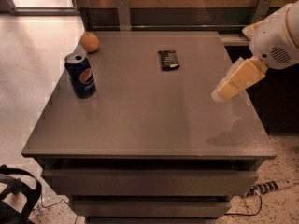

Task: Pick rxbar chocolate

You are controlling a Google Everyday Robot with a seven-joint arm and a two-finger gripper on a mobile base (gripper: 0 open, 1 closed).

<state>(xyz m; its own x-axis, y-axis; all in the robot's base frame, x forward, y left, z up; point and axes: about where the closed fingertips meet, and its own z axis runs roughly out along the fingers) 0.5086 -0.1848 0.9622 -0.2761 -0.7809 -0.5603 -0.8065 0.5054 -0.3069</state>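
The rxbar chocolate [168, 59] is a small flat black-wrapped bar lying on the far middle of the grey table [149, 125]. My gripper [219, 94] is at the right side of the table, hanging above its surface, well to the right of the bar and nearer to me. It holds nothing. The white arm housing [278, 38] rises behind it at the right edge of the view.
A blue soda can [81, 75] stands upright at the left side of the table. An orange fruit [89, 42] sits at the far left corner. Drawers run below the tabletop. A power strip and cable [266, 188] lie on the floor at right.
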